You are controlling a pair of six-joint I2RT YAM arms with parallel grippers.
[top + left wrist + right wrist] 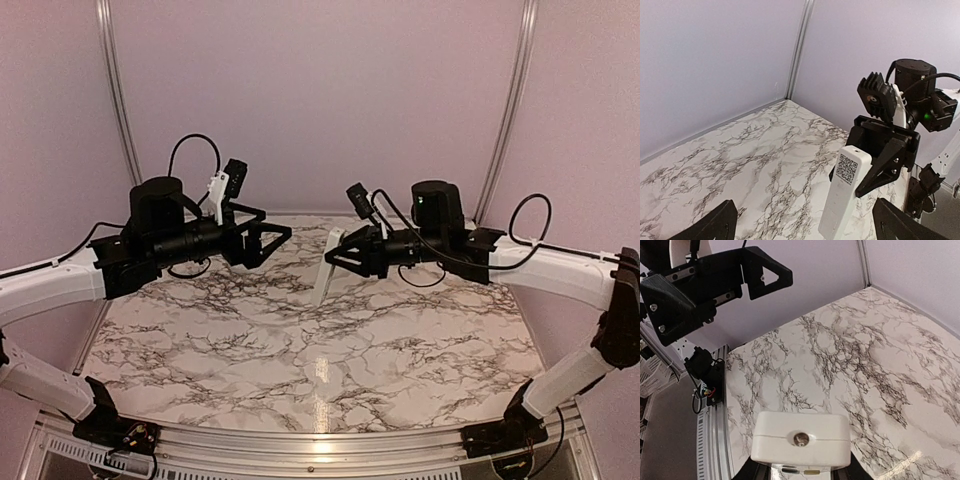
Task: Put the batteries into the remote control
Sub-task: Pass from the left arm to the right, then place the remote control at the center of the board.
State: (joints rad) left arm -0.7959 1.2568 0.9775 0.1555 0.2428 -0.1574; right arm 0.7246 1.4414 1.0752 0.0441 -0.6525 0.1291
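The left arm (180,240) holds its jaws spread wide with nothing between them, pointed at the remote (323,275) but clear of it, with a gap between their tips and the white bar. The remote sits just ahead of the left jaws and is pinched between the right jaws, which are narrowed onto its upper end, so most of its length slants down below them over the counter (300,370). Its labelled back faces the left jaws, and I cannot tell whether the battery cover is on or off. The right arm (440,240) carries the whole load. The main risk, I judge, is the one-ended grip: a slim, smooth bar held near its tip can swivel or slide out, and it would drop to the counter if the right jaws loosened before the left jaws closed on it.
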